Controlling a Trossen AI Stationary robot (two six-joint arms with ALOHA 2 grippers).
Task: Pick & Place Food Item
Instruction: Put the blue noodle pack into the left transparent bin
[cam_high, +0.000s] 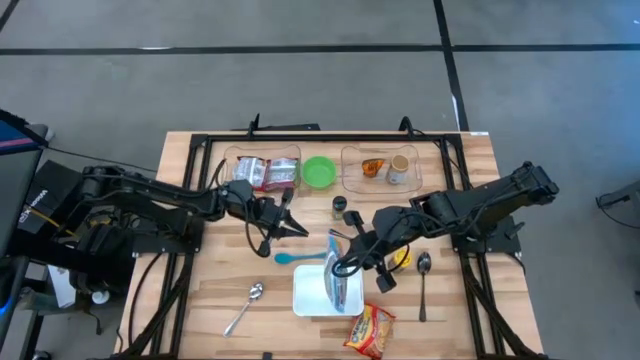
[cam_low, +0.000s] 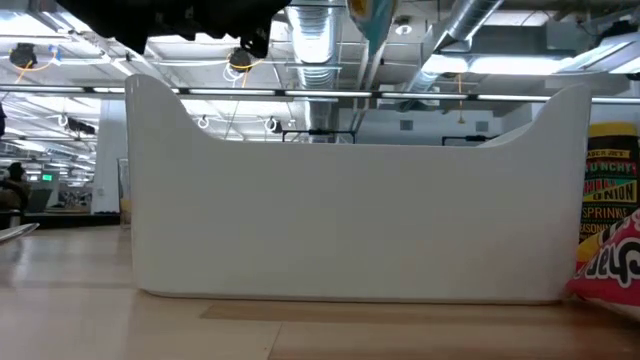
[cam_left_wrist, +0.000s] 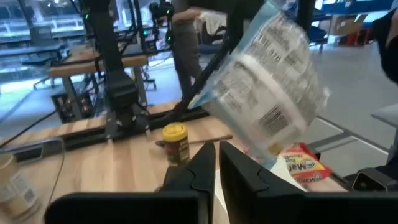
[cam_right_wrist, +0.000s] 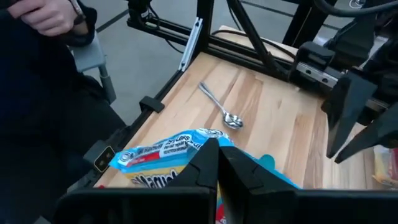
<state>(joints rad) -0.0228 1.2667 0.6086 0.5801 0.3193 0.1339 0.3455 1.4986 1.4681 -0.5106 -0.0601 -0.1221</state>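
— So, which gripper has the food item?

— Right gripper (cam_high: 341, 268), by my reading; its fingers are pinched shut on the top edge of a blue and white snack packet (cam_high: 342, 285); the packet hangs straight below it, long axis roughly vertical, lower end in the air above the white bin (cam_high: 305, 296).

— And the left one?

— Left gripper (cam_high: 297, 229) sits off to the side of the bin, beyond the blue spoon (cam_high: 298, 258); jaws close together, nothing between them; from its wrist camera the packet (cam_left_wrist: 267, 87) shows hanging in the air ahead, well apart from those fingers.

— So the move turns on what?

— Packet directly over the bin, still wholly above its walls; the right arm is the nearer and the only one touching it; I'd judge release is what remains, no sideways travel needed.

— Anything in the way?

— An orange snack bag (cam_high: 369, 331) lies just beside the bin's near corner, outside it; a metal spoon (cam_high: 422, 278) lies to the right, apart.
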